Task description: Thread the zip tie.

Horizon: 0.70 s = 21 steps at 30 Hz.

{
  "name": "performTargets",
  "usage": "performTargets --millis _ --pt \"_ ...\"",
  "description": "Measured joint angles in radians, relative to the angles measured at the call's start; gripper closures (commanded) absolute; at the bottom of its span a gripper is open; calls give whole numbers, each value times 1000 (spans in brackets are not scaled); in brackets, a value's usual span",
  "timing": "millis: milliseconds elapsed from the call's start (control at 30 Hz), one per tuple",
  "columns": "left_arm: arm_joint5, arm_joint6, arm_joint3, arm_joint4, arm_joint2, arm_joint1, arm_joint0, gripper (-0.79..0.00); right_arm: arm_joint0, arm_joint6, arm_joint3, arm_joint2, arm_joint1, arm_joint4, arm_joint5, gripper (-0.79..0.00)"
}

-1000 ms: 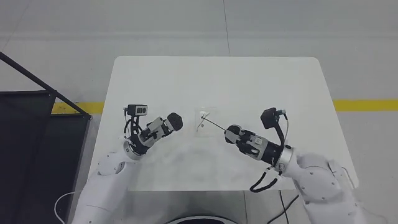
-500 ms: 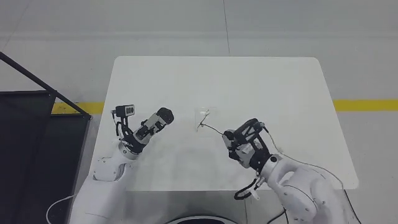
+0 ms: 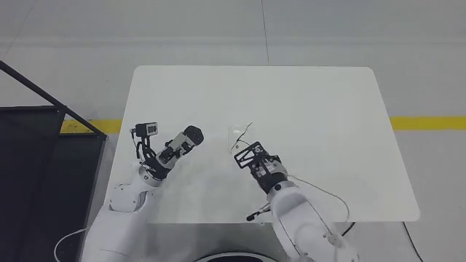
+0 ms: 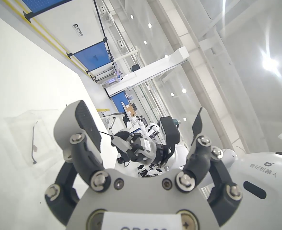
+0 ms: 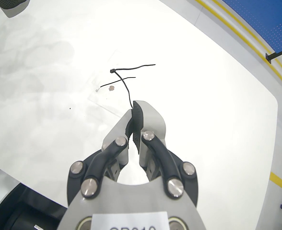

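White table (image 3: 313,102) w/ both arms over its near half. L gripper (image 4: 139,118) hangs at the left, well apart from the rest, fingers spread wide, nothing btwn them. R gripper (image 5: 134,107) sits near the table's middle, just on the near side of a clear plastic sheet (image 5: 100,96) lying flat, pads pinched tight on one end of the black zip tie (image 5: 127,89). Tie rises from the pads, curves over the sheet to its small head, w/ a tail sticking out beyond the head to the far right. A 2nd thin black strip (image 5: 111,83) lies on the sheet under it, beside a tiny brown speck (image 5: 111,88).
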Motion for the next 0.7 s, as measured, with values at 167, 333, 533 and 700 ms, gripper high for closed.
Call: performTargets --millis 167,333,533,700 --pt "0 0 0 0 0 0 0 -785 66 88 66 -68 -33 -83 30 0" --pt "0 0 0 0 0 0 0 -785 121 184 129 -113 -68 -129 32 0" --pt "0 0 0 0 0 0 0 -785 165 253 190 -137 -103 -139 16 0" --pt "0 0 0 0 0 0 0 -785 182 265 225 -147 -127 -142 12 0"
